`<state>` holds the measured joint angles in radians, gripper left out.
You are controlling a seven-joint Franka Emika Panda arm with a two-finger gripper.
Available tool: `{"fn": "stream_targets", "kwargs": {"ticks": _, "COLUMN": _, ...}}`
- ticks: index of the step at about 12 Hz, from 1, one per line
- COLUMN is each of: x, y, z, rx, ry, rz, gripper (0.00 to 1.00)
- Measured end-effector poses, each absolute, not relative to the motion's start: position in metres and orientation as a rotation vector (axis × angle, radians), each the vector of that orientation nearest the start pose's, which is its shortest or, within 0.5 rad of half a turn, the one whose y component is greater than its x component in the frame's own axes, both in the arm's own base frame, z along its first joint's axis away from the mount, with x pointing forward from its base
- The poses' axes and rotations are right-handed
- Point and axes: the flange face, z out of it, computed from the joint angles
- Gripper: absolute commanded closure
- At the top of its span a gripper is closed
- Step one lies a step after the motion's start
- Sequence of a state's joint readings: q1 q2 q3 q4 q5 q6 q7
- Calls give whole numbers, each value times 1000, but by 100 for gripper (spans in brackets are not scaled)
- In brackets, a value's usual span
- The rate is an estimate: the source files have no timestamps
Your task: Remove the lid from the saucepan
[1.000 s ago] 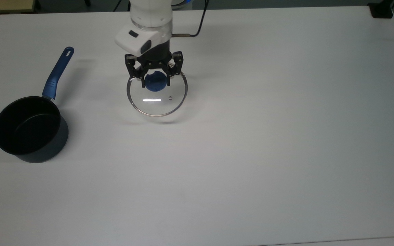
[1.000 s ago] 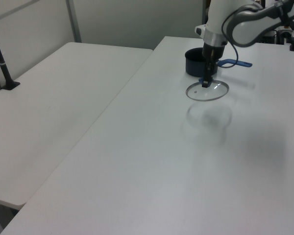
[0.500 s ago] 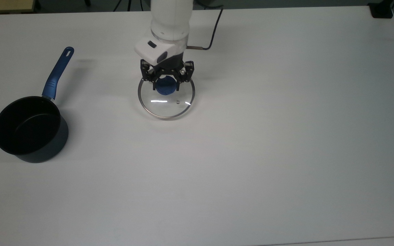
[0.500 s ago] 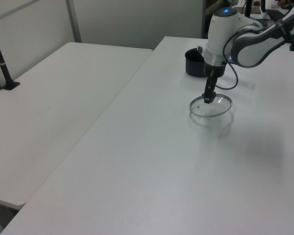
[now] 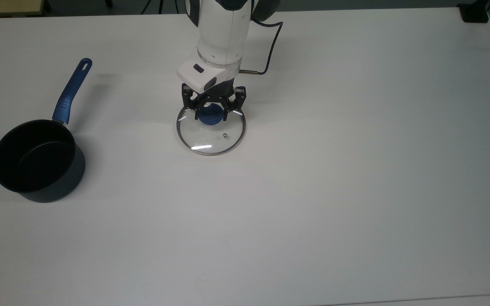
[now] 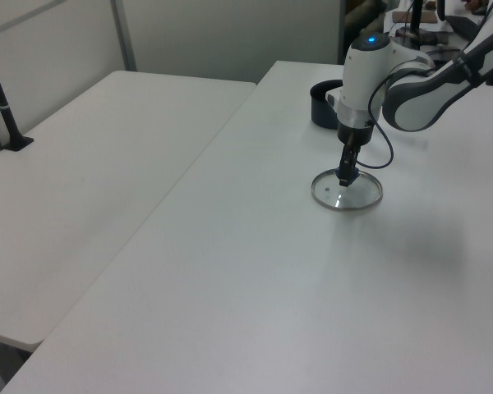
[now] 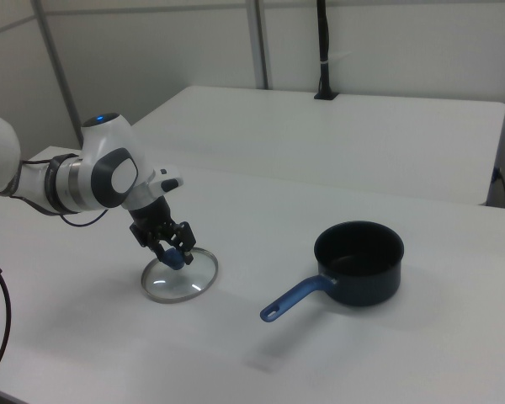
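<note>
Uncovered saucepan (image 5: 36, 165), black inside bare

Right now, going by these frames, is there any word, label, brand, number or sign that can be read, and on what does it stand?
None can be read.
The lid, the saucepan and the table bear no visible print.
The gripper and the arm carry only dark patches and a blue light, no legible marks.

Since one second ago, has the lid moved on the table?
Yes. In the top view the lid, held by the gripper, shifted toward the top view's right, farther from the unmoved saucepan, and came down onto the table.
</note>
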<state>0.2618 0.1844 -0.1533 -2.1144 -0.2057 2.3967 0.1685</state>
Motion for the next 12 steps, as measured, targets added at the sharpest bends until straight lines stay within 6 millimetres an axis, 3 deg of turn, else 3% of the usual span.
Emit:
{"fn": "stream_targets", "kwargs": {"ticks": 2, "x": 577, "y": 59, "z": 338, "rx": -3293, "ry": -132, "rz": -202, "gripper": 0}}
{"fn": "stream_targets", "kwargs": {"ticks": 4, "x": 587, "y": 34, "z": 357, "rx": -3316, "ry": -44, "rz": -141, "gripper": 0}}
{"fn": "stream_targets", "kwargs": {"ticks": 5, "x": 592, "y": 18, "z": 377, "rx": -3338, "ry": 24, "rz": -40, "gripper": 0}}
{"fn": "stream_targets", "kwargs": {"ticks": 9, "x": 602, "y": -44, "z": 511, "rx": -3247, "ry": 181, "rz": 85, "gripper": 0}}
{"fn": "stream_targets", "kwargs": {"ticks": 10, "x": 600, "y": -47, "z": 532, "rx": -3238, "ry": 192, "rz": 68, "gripper": 0}}
{"fn": "stream_targets", "kwargs": {"ticks": 12, "x": 591, "y": -43, "z": 552, "rx": -3228, "ry": 189, "rz": 71, "gripper": 0}}
